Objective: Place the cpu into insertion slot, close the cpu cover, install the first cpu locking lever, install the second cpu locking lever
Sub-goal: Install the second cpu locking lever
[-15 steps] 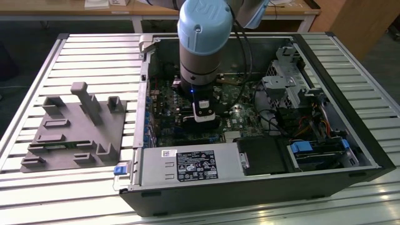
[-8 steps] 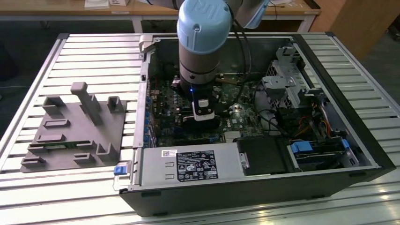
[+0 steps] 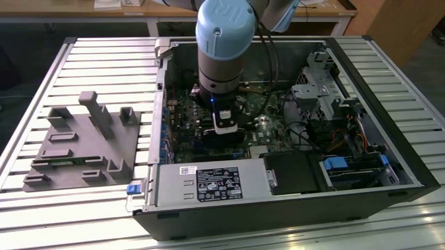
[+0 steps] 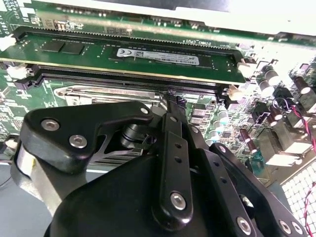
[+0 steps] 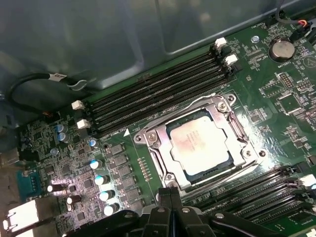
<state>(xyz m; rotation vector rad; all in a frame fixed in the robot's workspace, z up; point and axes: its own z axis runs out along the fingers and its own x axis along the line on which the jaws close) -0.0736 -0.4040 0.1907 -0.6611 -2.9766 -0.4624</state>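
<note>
The cpu (image 5: 200,143) sits in the insertion slot (image 5: 170,127) under the lowered cpu cover (image 5: 157,144), and the claw (image 5: 170,195), pressed together just beside it, could scrape the board if it slips

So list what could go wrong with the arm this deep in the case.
The cpu sits in the insertion slot under the cpu cover, and the gripper hangs right at the frame's edge: a skewed push might scrape the board. Memory slots lie close beside it. Loose cables could snag the wrist.
</note>
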